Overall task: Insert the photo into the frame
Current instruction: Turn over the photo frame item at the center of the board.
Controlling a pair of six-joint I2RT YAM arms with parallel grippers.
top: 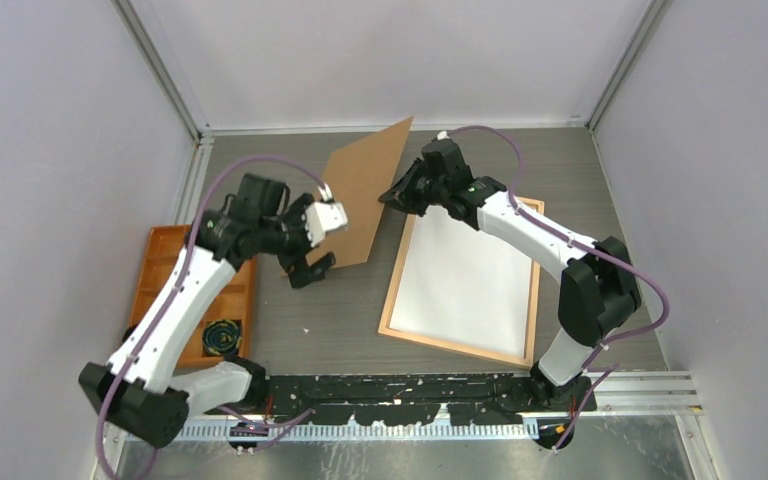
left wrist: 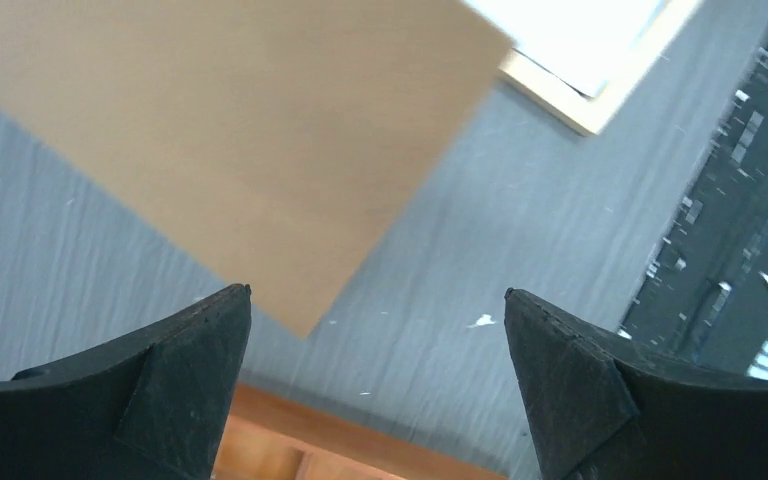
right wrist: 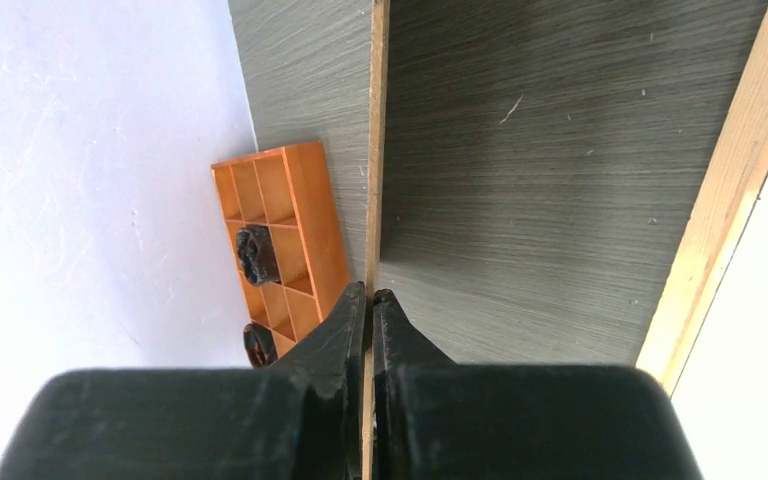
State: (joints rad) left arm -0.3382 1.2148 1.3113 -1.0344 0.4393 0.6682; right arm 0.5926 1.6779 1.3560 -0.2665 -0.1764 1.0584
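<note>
The frame (top: 455,346), thin light-orange wood, lies flat at right of centre. A white sheet (top: 465,275) fills it, the photo with its plain back up; no print shows. My right gripper (top: 392,195) is shut on the edge of the brown backing board (top: 365,190) and holds it tilted above the table left of the frame. In the right wrist view the board's edge (right wrist: 378,150) runs between the closed fingers. My left gripper (top: 310,270) is open and empty over the board's near left part.
An orange compartment tray (top: 160,265) with dark small parts sits at the left table edge, close to the left arm. It also shows in the right wrist view (right wrist: 290,230). A black strip (top: 410,395) runs along the near edge. Walls close off the left, right and back.
</note>
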